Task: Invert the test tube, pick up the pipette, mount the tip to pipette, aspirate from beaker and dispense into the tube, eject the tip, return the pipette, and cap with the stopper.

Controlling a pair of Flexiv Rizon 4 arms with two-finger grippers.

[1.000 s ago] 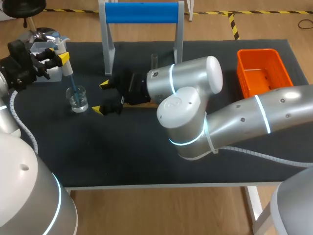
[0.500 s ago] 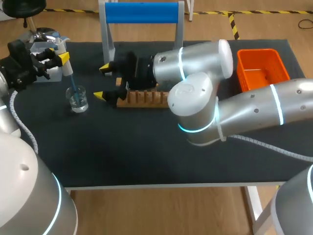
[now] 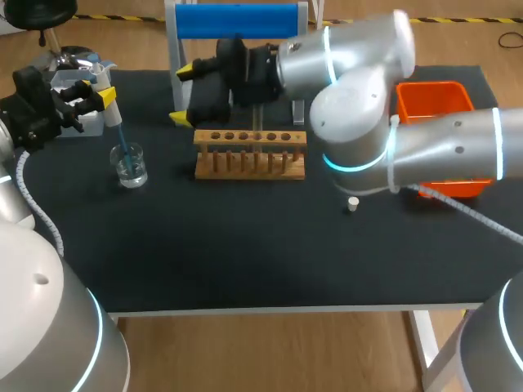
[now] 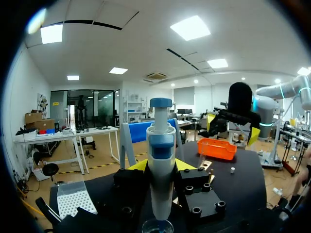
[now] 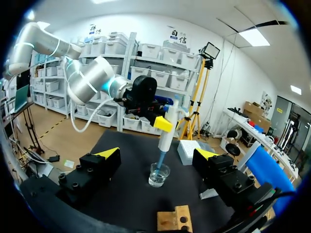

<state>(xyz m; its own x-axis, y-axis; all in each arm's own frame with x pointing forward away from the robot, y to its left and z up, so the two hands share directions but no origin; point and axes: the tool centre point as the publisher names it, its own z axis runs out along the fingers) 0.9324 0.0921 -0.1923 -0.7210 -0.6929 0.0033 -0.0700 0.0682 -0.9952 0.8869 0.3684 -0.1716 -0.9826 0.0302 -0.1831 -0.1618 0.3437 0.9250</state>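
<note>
My left gripper (image 3: 100,91) was clamped on the pipette (image 3: 112,110), its tip (image 3: 122,147) down in the beaker (image 3: 130,166), so I judged aspiration underway. Dispensing, ejecting, returning and capping were left, the stopper (image 3: 352,204) lying loose near the rack (image 3: 250,155). My right gripper (image 3: 185,95) hung open over that rack's end. Its wrist view showed the tip meeting the liquid, unclear from overhead.
</note>
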